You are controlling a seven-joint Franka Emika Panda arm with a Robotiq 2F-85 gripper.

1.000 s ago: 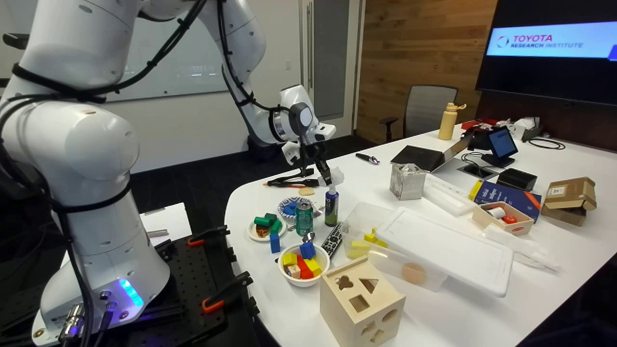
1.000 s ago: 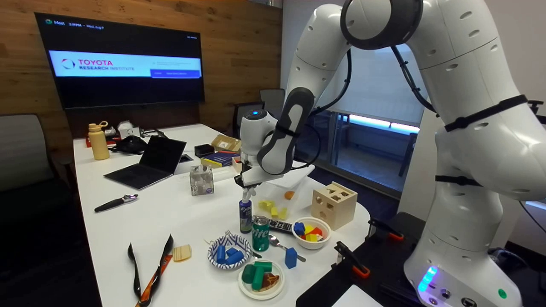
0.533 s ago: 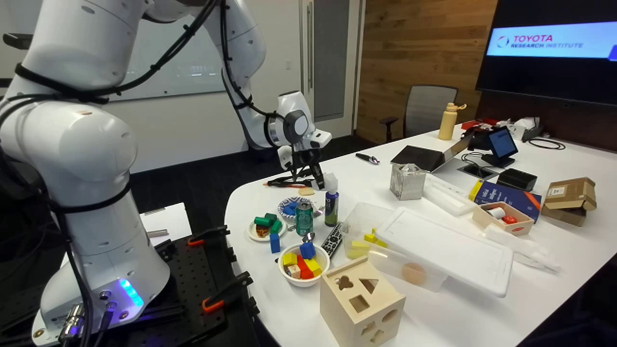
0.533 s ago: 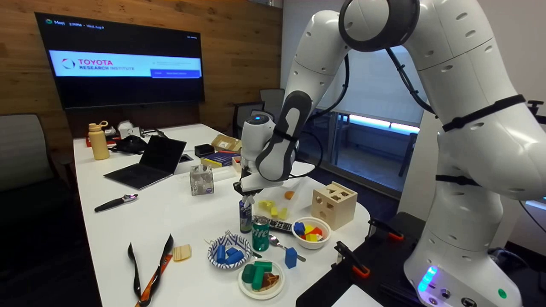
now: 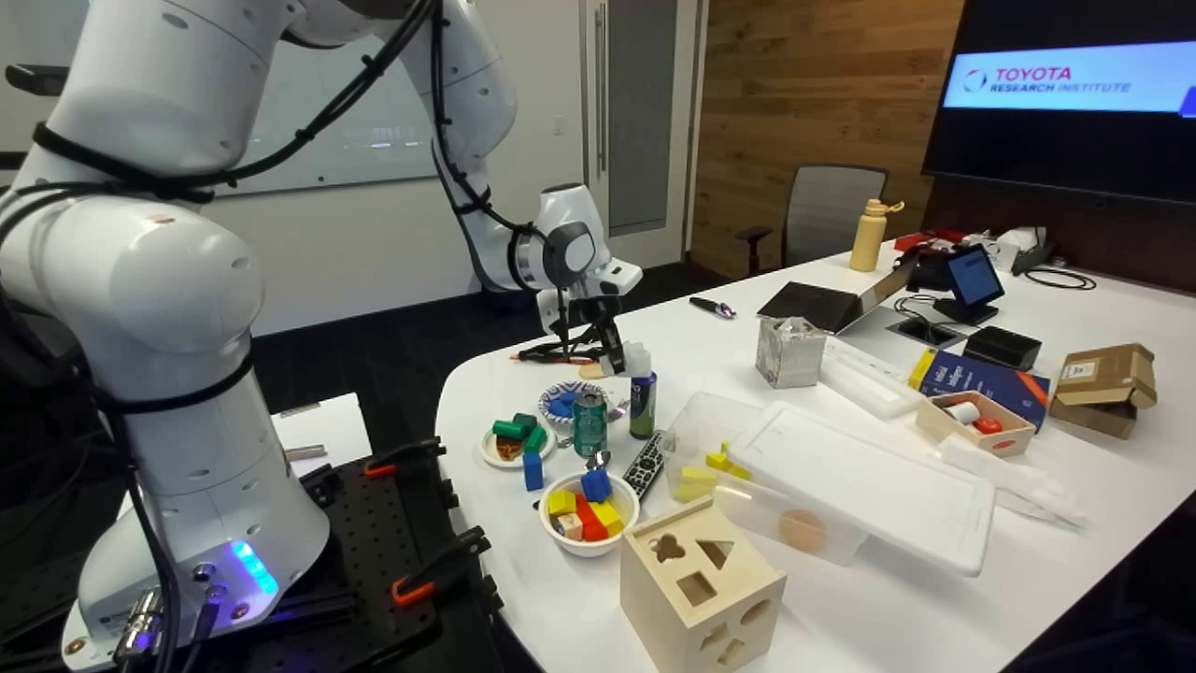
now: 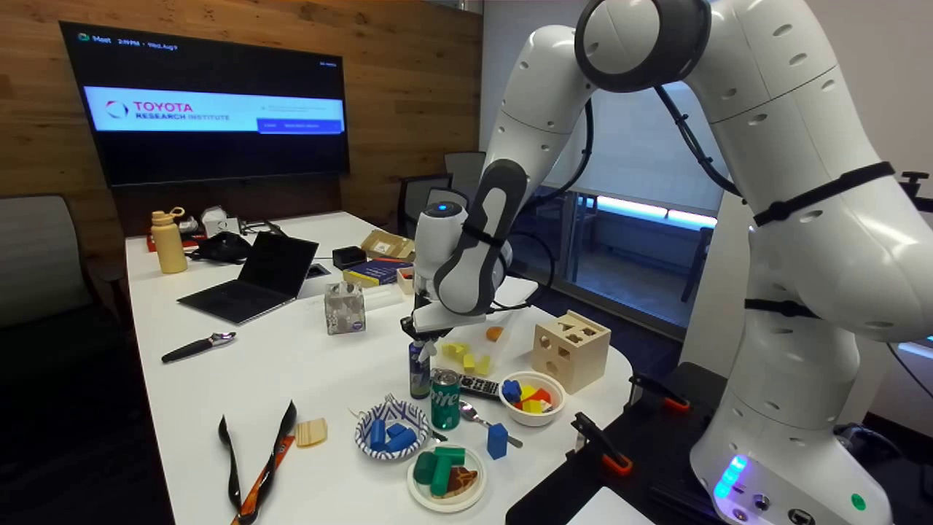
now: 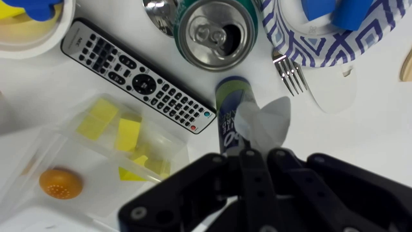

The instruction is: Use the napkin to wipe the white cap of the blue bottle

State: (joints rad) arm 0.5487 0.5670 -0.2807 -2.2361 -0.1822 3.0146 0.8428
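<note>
The slim blue bottle (image 5: 643, 408) stands upright on the table and also shows in an exterior view (image 6: 419, 378) and in the wrist view (image 7: 229, 119). My gripper (image 7: 261, 153) is shut on a crumpled white napkin (image 7: 267, 124), which sticks out past the fingertips. In an exterior view the gripper (image 5: 613, 365) is beside the bottle's top, and the napkin (image 5: 638, 359) covers that top. The white cap is mostly hidden by the napkin and fingers; a pale patch at the bottle's top (image 7: 233, 150) may be part of it. Whether the napkin touches it is hard to tell.
A green can (image 5: 590, 425), a patterned bowl (image 6: 392, 445) and a remote (image 7: 138, 77) stand close to the bottle. A clear box (image 5: 691, 439) with yellow blocks, a white bowl (image 6: 532, 415) and a wooden shape cube (image 5: 701, 589) are nearby. A tissue box (image 6: 345, 310) stands farther back.
My gripper has moved down with the napkin. The napkin was behind and above the visible cap; now it covers the bottle's top. The bottle stays upright in place.
</note>
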